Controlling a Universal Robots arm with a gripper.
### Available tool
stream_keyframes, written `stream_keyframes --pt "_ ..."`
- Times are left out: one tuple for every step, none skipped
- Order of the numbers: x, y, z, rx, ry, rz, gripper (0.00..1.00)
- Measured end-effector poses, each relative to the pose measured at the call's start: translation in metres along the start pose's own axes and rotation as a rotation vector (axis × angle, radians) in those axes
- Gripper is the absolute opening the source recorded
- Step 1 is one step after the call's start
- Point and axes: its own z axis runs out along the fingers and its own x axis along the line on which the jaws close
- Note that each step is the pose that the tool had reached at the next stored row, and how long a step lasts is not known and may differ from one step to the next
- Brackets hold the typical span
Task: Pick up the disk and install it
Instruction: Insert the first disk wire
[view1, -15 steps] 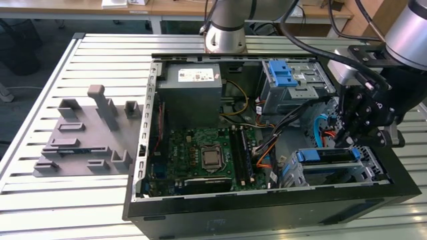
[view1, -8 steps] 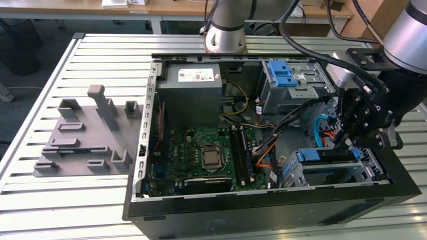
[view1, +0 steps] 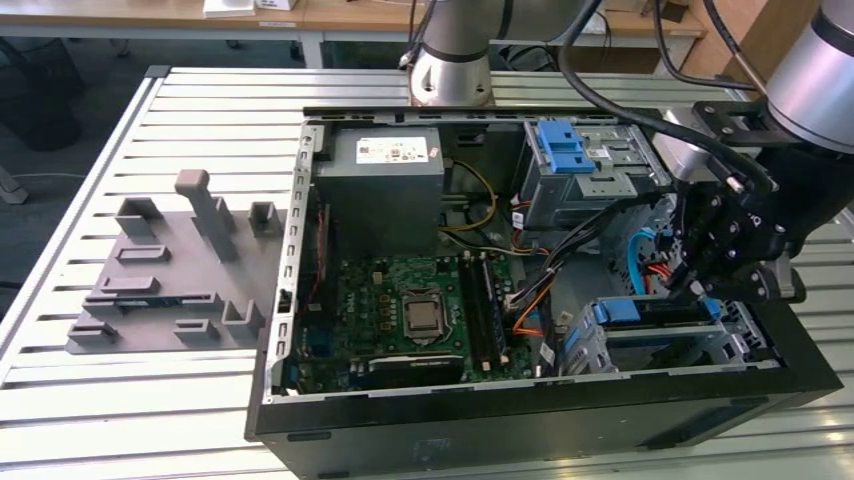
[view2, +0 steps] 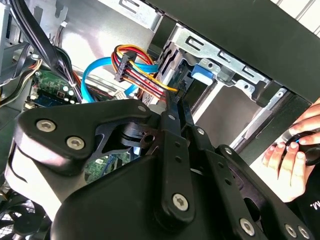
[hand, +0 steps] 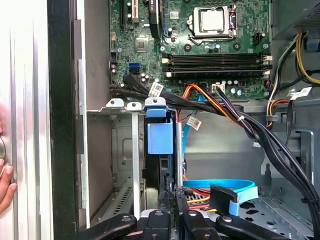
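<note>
In the lower right of the exterior view, inside the open computer case (view1: 534, 420), my gripper (view1: 689, 294) hangs just above the drive cage (view1: 747, 345), clenched, its two thin fingers (hand: 166, 200) drawn together at the tips in both wrist views. The disk (view1: 643, 311) sits in that cage, standing on edge in its slot with its blue rail end (hand: 160, 138) facing me, and my fingertips are right at its edge, below the motherboard (view1: 407, 310) side of the case in the first wrist view. A person's hand (view2: 291, 161) rests outside the case wall in the second wrist view.
</note>
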Motion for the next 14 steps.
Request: stream_keyframes --pt "0.0002 0.0000 0.0001 0.0000 0.0001 0.000 0.16" --pt "0.0003 0.0000 0.0002 0.0000 0.0000 0.000 0.16" --pt "0.0007 0.0001 0.0009 0.0000 0.0000 0.000 0.16" --pt "0.0007 0.0001 0.0017 0.0000 0.0000 0.000 0.16" --pt "0.0007 0.0001 0.0019 0.0000 0.0000 0.000 0.16" --pt "0.0007 0.0001 0.0020 0.0000 0.0000 0.000 0.16" --pt "0.0007 0.0001 0.0021 0.0000 0.0000 0.000 0.16" --pt "0.0007 0.0001 0.0022 0.0000 0.0001 0.000 0.16" --pt "0.0007 0.0001 0.0024 0.0000 0.0001 0.000 0.16" --pt "0.0007 0.0001 0.0026 0.0000 0.0001 0.000 0.16" --pt "0.0007 0.0001 0.0028 0.0000 0.0001 0.000 0.16" --pt "0.0007 0.0001 0.0030 0.0000 0.0002 0.000 0.16" --pt "0.0007 0.0001 0.0034 0.0000 -0.0003 0.000 0.16" --pt "0.0007 0.0001 0.0036 -0.0001 -0.0003 0.000 0.16"
